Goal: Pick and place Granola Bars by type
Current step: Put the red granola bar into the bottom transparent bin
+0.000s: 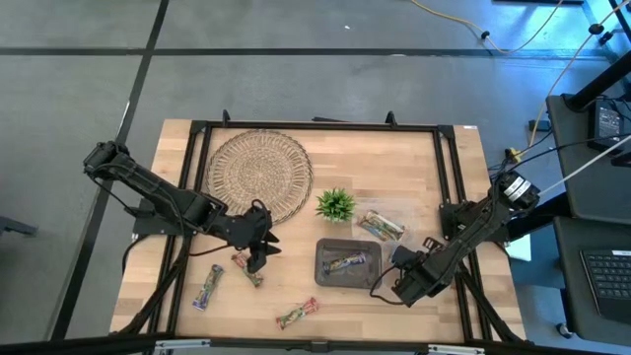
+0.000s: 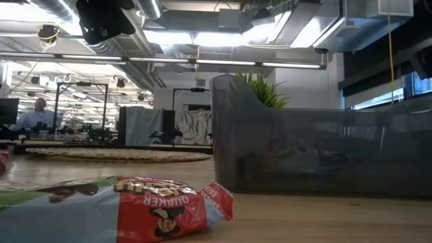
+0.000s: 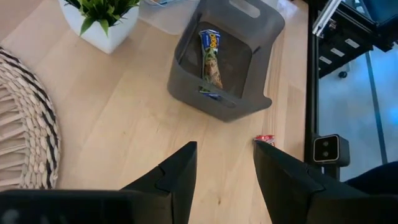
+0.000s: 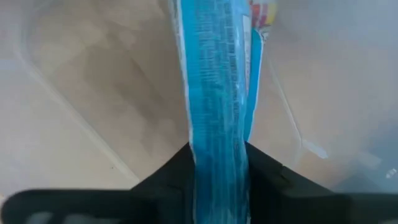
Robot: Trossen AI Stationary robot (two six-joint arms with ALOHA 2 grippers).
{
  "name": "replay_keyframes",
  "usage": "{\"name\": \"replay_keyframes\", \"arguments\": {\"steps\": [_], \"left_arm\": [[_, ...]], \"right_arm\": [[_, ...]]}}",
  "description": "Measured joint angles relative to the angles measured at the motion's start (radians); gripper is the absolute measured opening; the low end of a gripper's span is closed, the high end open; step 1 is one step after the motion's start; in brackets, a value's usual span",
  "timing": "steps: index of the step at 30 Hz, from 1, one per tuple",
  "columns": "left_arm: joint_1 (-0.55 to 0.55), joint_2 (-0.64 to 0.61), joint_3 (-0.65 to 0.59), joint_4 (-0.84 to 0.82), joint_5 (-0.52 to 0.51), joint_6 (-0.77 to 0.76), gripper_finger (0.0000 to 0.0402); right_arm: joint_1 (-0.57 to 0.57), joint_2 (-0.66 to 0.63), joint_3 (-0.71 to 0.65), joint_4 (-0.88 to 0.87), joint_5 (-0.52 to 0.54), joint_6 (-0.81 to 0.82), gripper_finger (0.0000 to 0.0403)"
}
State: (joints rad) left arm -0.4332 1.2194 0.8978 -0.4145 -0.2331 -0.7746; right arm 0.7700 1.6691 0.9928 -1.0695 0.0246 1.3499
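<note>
My right gripper (image 4: 217,149) (image 1: 399,261) points down near the table's right side, shut on a blue-wrapped granola bar (image 4: 214,68) over a clear plastic container (image 4: 311,124) (image 1: 386,212). My left gripper (image 3: 224,148) (image 1: 256,256) stands open above bare wood at the left, with nothing between its fingers. A red-wrapped bar (image 1: 246,268) lies flat just beside it. Two more bars (image 1: 208,287) (image 1: 297,313) lie flat near the front edge. One bar (image 3: 211,59) lies in the grey tray (image 3: 186,81) (image 1: 323,279). Other bars (image 1: 380,225) lie in the clear container. My right gripper pinches the blue bar between its two fingers, one on each long edge of the wrapper (image 4: 217,140). The fingers come from above, pointing down. The bar hangs lengthwise below them over the clear container. I cannot tell whether its lower end touches the container.
A small green plant (image 1: 336,204) in a white pot stands mid-table. A round woven mat (image 1: 258,173) lies at the far left. A black frame (image 1: 449,168) borders the table. In the low view a red and green bar (image 2: 135,206) lies close in front, the grey tray (image 2: 317,152) behind it.
</note>
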Motion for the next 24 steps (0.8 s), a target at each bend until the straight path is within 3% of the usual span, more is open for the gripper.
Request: {"name": "replay_keyframes", "arguments": {"steps": [9,16,24], "left_arm": [[0.0,0.002,0.0,0.002,0.018,0.002,0.0198],[0.009,0.008,-0.001,0.014,-0.011,0.019,0.0231],[-0.078,0.112,0.048,0.365,0.008,0.108,0.0227]], "right_arm": [[0.0,0.0,0.0,-0.021,-0.008,0.0,0.02],[0.007,-0.002,0.031,-0.096,-0.079,-0.041,0.0226],[0.027,-0.043,0.116,-0.099,-0.013,-0.225,0.0227]]}}
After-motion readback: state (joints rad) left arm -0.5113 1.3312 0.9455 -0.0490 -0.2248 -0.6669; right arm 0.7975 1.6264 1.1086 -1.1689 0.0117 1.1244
